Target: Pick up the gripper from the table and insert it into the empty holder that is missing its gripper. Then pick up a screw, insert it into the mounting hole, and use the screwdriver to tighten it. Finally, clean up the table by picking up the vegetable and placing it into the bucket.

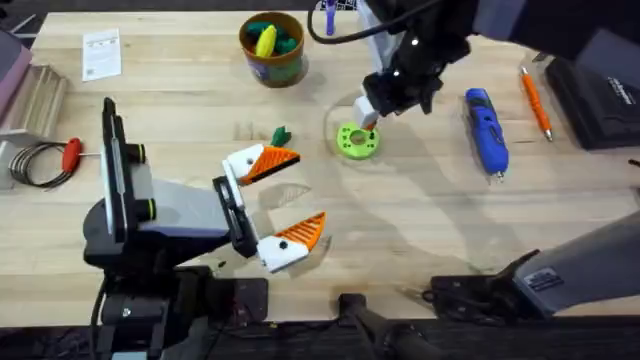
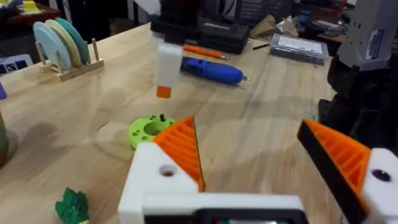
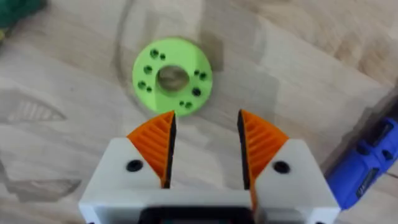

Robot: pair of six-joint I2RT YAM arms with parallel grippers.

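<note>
Your right gripper (image 3: 204, 146) hovers, fingers apart and empty, above the green disc (image 1: 357, 140) mid-counter. The left gripper (image 1: 285, 200) also stands open, both orange tips on. The screwdriver (image 1: 487, 128) lies untouched toward the right edge, and the vegetable (image 1: 280, 135) lies outside the bucket (image 1: 272, 48), so screw and cleanup seem left.

We find our left gripper (image 1: 283, 196) low with fingers spread wide, our right gripper (image 3: 205, 146) pointing down, parted narrowly.
</note>
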